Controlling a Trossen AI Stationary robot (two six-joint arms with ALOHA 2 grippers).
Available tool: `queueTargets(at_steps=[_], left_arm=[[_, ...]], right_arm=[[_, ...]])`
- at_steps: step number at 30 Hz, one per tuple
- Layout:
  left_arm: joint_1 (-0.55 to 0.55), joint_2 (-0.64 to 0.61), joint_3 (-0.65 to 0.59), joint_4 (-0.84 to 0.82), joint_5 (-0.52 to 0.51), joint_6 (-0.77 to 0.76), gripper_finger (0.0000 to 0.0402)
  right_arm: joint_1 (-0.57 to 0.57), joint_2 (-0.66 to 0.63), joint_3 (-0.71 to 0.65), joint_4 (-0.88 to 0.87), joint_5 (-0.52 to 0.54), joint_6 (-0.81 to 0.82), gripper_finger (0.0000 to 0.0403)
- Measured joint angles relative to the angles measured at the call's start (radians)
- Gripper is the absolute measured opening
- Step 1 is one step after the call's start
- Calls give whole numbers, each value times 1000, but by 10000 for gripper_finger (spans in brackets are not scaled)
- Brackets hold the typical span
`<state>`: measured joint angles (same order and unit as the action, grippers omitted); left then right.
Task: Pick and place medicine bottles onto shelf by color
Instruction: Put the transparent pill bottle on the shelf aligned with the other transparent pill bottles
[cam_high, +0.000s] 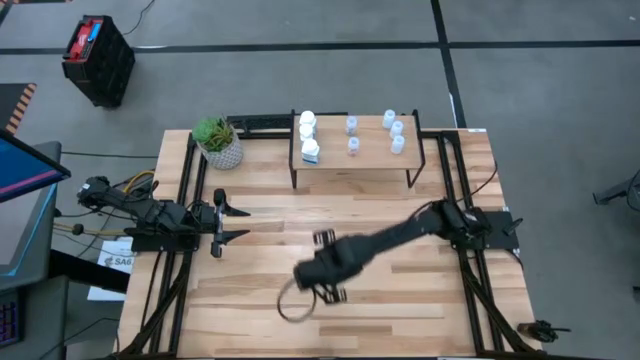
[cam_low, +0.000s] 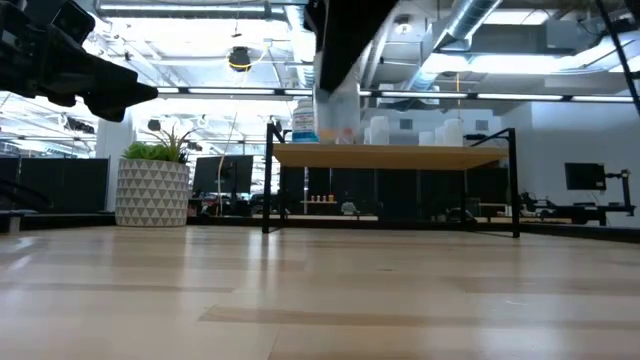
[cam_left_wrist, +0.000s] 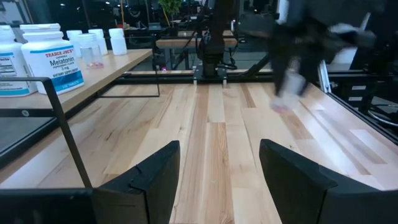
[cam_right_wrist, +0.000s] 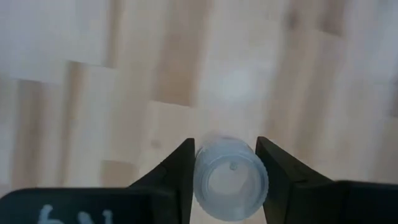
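Observation:
The shelf (cam_high: 352, 160) stands at the table's far edge. On its left part stand three white medicine bottles (cam_high: 308, 134); several small translucent ones (cam_high: 396, 130) stand on its middle and right part. My right gripper (cam_high: 322, 268) points down over the table's middle near part, shut on one translucent bottle (cam_right_wrist: 230, 182). That bottle also shows in the low view (cam_low: 340, 108), high above the tabletop. My left gripper (cam_high: 238, 223) waits open at the table's left, its fingers level and nothing between them (cam_left_wrist: 219, 177). My right gripper pinches the translucent bottle by its two opposite sides (cam_right_wrist: 203, 182) between its two fingers (cam_right_wrist: 177, 173). The fingers come from above and point down. The bottle sits upright, its top toward the wrist camera, and is lifted clear of the table.
A white patterned plant pot (cam_high: 218, 145) stands at the far left, beside the shelf. A loop of cable (cam_high: 290, 302) hangs by the right arm. Bare planks lie between the shelf and the table's near edge.

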<state>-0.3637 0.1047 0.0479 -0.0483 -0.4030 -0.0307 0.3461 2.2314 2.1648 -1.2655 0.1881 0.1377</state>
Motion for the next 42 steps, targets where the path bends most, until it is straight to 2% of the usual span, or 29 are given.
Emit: queueTargets(at_steps=[7, 11, 16, 23, 27, 33, 42], left_arm=[[0, 0, 0, 0, 0, 0, 210], [0, 0, 0, 0, 0, 0, 210], [0, 0, 0, 0, 0, 0, 210], [0, 0, 0, 0, 0, 0, 210], [0, 0, 0, 0, 0, 0, 210], [0, 0, 0, 0, 0, 0, 210], [0, 0, 0, 0, 0, 0, 210]], right_arm=[[-149, -3, 194, -234, 50, -60, 139], [-234, -75, 151, -309, 72, -25, 142], [-320, -194, 78, -307, 104, 12, 136], [-440, -409, -82, -287, 185, 188, 144], [-490, -518, -249, -210, 242, 329, 138], [-535, -596, -481, 84, 184, 329, 146], [-606, -566, -521, 199, 100, 273, 141]])
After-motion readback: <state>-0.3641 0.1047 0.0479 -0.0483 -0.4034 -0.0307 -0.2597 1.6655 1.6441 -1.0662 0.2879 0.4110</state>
